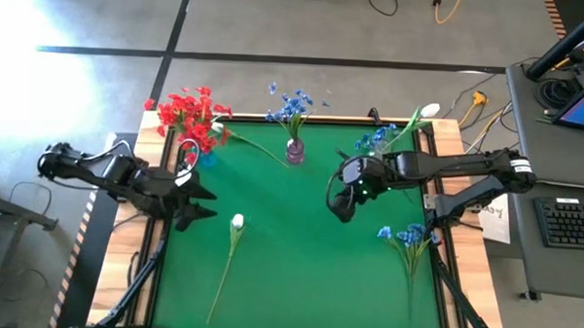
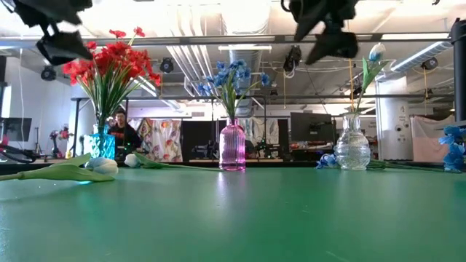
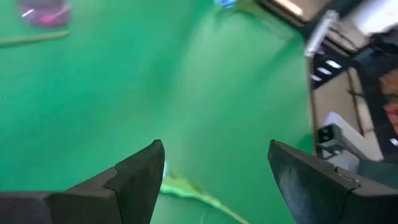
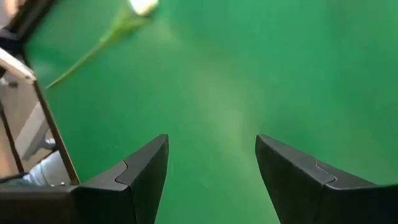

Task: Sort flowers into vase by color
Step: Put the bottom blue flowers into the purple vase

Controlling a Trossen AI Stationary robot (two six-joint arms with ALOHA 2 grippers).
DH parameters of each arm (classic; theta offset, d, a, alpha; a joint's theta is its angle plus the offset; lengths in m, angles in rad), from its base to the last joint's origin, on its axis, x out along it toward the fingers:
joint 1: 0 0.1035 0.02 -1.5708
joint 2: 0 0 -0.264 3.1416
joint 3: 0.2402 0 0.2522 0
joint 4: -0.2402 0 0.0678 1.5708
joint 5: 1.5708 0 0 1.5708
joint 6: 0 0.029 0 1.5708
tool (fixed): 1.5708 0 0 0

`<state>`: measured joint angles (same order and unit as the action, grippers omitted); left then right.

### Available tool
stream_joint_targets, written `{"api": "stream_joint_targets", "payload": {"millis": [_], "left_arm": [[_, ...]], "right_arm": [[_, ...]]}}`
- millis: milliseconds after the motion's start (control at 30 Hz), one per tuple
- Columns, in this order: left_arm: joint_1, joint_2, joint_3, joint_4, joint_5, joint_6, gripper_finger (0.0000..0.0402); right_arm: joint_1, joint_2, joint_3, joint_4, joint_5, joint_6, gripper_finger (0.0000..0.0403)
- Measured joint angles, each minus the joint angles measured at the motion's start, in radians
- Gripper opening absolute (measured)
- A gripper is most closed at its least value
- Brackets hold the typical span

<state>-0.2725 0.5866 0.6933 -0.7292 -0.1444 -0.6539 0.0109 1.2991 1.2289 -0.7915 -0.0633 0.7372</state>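
1. The left gripper (image 1: pixel 201 202) hangs over the left edge of the green mat (image 1: pixel 298 271), its fingers (image 3: pixel 134 180) spread apart with nothing between them.
2. The right gripper (image 1: pixel 340 207) hangs over the right half of the mat, fingers (image 4: pixel 140 177) likewise parted and empty.
3. Along the far edge stand three vases. The blue vase (image 2: pixel 103 144) near the far left corner holds the red flowers (image 1: pixel 189 115).
4. The pink vase (image 2: pixel 232 146) at the middle of the far edge holds blue flowers (image 1: pixel 291 107).
5. The clear vase (image 2: pixel 353 149) near the far right corner holds one white tulip (image 1: pixel 428 111), with a loose bunch of blue blooms (image 1: pixel 374 140) lying just beside it.
6. A second white tulip (image 1: pixel 237 222) lies flat on the mat's left half, its stem running toward the near edge, close to the left gripper.
7. Another blue bunch (image 1: pixel 406 234) lies at the right edge of the mat.
8. In the low view a person (image 2: pixel 124 131) sits in the room behind the table.
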Motion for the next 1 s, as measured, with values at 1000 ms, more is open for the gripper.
{"api": "stream_joint_targets", "payload": {"millis": [1000], "left_arm": [[-0.018, 0.273, 0.046, 0.162, -0.240, 0.359, 0.0277]], "right_arm": [[0.476, 0.006, -0.393, -0.347, -0.338, 1.063, 0.0264]]}}
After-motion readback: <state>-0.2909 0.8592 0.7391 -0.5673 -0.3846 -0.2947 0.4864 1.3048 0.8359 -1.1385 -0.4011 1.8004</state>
